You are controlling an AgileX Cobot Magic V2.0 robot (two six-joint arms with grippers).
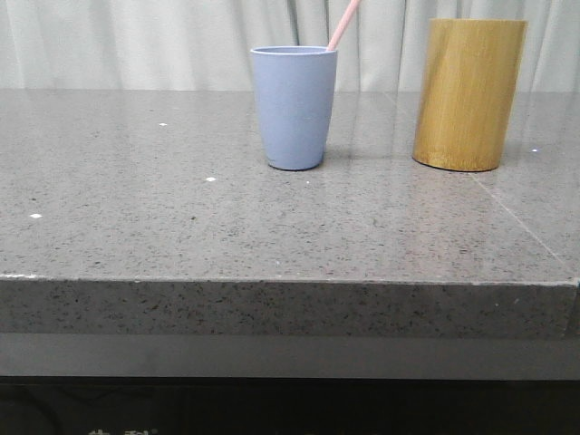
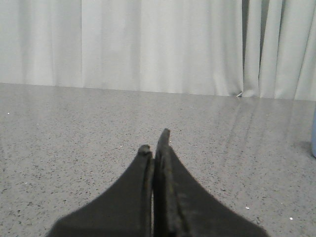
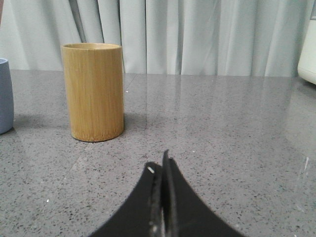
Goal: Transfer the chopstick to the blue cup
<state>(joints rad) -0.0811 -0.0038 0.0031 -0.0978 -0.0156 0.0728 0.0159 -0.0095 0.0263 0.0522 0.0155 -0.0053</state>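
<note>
Chopstick [image 1: 343,24] leaning inside blue cup [image 1: 293,107] at upper centre of front view, bamboo holder [image 1: 468,93] standing at upper right on bench [image 1: 272,227], left gripper [image 2: 155,140] and right gripper [image 3: 159,163] jaws sitting closed, gripping nothing

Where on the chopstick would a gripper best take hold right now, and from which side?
On the bare pink shaft above the rim. The chopstick stands in the blue cup, leaning toward the bamboo holder, so its lower length is walled in. Probably come from above, closing the fingers across the thin shaft along its lean.
</note>
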